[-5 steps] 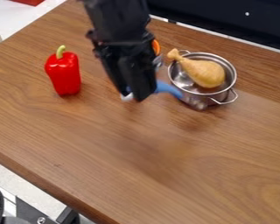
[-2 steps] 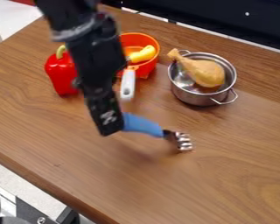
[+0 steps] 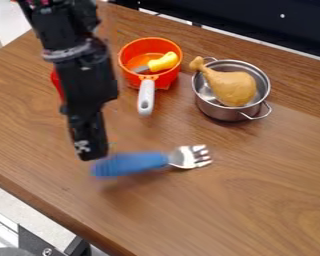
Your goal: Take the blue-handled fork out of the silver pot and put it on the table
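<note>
Swung round, the metal fork with a thick blue handle [image 3: 132, 163] lies handle-end at my black two-finger gripper [image 3: 90, 156], probably for easy grasping; whether my jaws clasp it, I cannot tell.

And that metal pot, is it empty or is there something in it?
Not empty: the metal pot stands upright with a drumstick in it, the thick end inside and the narrow end reaching over the rim.

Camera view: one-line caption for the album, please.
Robot arm at a blue-handled fork, with an orange pan and steel pot holding a toy drumstick farther back.
</note>
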Controlling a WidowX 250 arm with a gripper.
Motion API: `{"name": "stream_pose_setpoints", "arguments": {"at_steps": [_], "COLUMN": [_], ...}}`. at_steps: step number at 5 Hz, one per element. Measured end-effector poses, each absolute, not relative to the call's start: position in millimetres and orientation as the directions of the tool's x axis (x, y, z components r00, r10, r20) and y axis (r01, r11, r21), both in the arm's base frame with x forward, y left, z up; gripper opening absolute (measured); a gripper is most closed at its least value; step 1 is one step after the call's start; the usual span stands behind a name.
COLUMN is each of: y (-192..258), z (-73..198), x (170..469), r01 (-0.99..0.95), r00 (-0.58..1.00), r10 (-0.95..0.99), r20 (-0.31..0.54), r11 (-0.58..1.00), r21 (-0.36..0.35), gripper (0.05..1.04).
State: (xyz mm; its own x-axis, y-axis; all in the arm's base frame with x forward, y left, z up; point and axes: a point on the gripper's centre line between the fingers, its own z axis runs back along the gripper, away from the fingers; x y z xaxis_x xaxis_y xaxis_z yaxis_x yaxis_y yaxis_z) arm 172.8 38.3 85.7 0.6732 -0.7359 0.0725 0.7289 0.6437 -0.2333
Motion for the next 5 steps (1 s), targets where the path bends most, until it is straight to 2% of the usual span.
{"name": "stream_pose_setpoints", "arguments": {"at_steps": [1,3,4,5], "y": [71.8,95.5,94.4,87.0], "z": [75.1,65.9,66.3,78.1], "x": [175.4,171.2,172.5,176.4], "r01": [0.706,0.690,0.672,0.673], "r00": [0.693,0.707,0.729,0.738], "r10": [-0.720,-0.707,-0.683,-0.662], "r20": [0.044,0.021,0.049,0.129], "r11": [0.665,0.683,0.699,0.707], "r21": [-0.242,-0.241,-0.247,-0.218], "gripper": [0.052,0.059,0.109,0.272]}}
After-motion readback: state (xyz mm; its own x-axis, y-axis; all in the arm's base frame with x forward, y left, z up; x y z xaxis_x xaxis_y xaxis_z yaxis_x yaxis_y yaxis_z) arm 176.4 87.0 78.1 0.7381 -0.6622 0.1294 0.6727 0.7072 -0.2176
